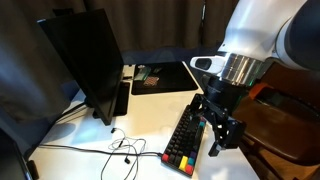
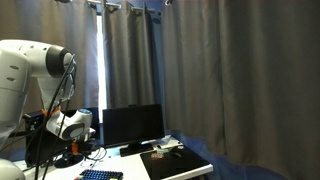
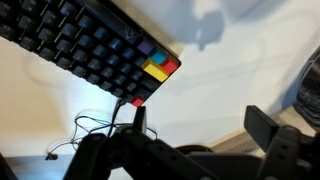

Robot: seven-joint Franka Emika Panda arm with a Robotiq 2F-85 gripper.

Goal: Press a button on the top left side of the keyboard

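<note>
The gripper [image 1: 217, 133] hangs over the keyboard [image 1: 185, 137] on the white tabletop [image 1: 90, 135], jaws spread apart and holding nothing. In the wrist view the keyboard's coloured corner [image 3: 158, 68] sits just ahead of the jaws, probably lining one fingertip up for a press.

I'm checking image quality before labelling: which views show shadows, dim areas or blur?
Wrist view: the gripper is dark and blurred up close, a soft shadow falls on the white table, and the keyboard is slightly smeared. An exterior view: the monitor is nearly featureless black. An exterior view: dim curtains, keyboard barely resolved.
</note>
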